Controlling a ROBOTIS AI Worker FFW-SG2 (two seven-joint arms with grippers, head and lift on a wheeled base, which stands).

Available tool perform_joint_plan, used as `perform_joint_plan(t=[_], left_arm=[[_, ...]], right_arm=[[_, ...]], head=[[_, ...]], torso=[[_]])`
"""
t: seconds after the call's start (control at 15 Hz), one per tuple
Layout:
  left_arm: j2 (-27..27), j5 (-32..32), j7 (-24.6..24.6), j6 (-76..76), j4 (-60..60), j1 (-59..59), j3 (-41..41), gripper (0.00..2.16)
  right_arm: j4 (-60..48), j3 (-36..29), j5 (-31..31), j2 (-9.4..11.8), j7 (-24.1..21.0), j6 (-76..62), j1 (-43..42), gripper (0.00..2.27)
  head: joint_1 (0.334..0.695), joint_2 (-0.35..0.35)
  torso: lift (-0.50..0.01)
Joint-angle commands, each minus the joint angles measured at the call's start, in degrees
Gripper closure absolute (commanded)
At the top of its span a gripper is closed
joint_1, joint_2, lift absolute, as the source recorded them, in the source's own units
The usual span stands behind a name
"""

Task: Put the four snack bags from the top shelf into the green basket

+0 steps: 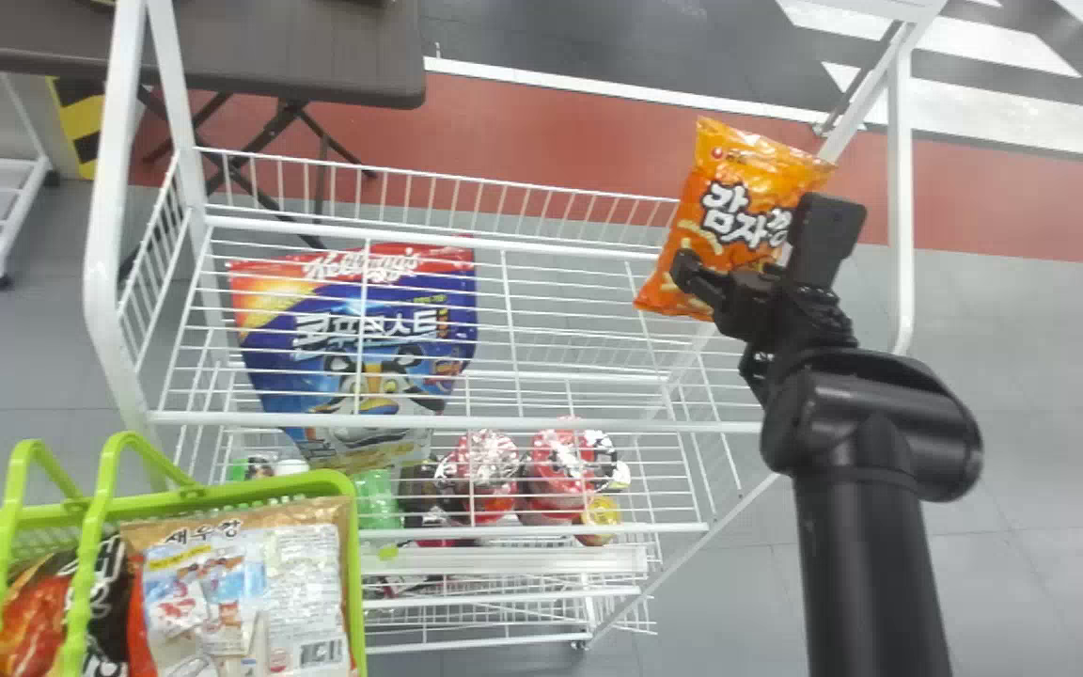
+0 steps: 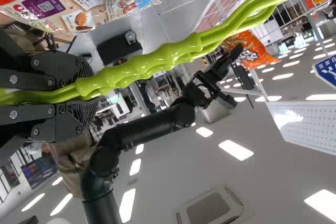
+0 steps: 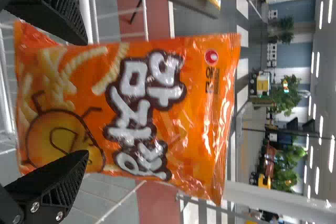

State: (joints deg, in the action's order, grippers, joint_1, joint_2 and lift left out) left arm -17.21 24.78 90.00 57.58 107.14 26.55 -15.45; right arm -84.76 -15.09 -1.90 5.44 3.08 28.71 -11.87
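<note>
Orange snack bag [image 1: 739, 155] is sitting just ahead of the right gripper [image 1: 758, 235], whose fingers are standing spread. Long axis is running near upright; front, bearing big white lettering, is facing that gripper. Left of it, white wire shelf [image 1: 447, 423]; beyond, brown table [image 1: 316, 56], red floor band [image 1: 551, 132]. Left gripper [image 2: 94, 94] is pinching handles [image 2: 157, 60] of green basket [image 1: 344, 484].

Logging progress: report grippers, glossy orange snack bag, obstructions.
Left gripper clamping green plastic handles. Right gripper at orange bag; hold unconfirmed. Possible snag: handles over green basket.
</note>
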Motion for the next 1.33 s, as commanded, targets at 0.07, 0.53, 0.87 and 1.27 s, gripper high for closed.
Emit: perform_joint_plan(t=[0.07,0.53,0.87,1.27], left_arm=[[-0.1,0.0,0.6,0.0,0.0,-0.1,0.0,2.15],[-0.1,0.0,0.6,0.0,-0.1,-0.2,0.0,2.15],[0.1,-0.2,0.6,0.0,-0.3,-0.4,0.0,2.15],[0.3,-0.1,0.6,0.0,-0.3,-0.4,-0.3,2.15]], right_arm=[[2.8,-0.5,0.0,0.3,0.1,-0.6,-1.3,1.69],[-4.3,-1.7,2.8,-0.3,-0.2,-8.0,6.1,2.25],[-19.4,1.0,8.8,-0.3,2.9,-9.4,17.4,2.25],[-46.9,10.7,17.7,-0.3,8.6,1.1,34.9,2.25]], head=[[0.695,-0.312],[0.695,-0.32],[0.695,-0.326],[0.695,-0.171]], torso=[[0.0],[0.0],[0.0],[0.0]])
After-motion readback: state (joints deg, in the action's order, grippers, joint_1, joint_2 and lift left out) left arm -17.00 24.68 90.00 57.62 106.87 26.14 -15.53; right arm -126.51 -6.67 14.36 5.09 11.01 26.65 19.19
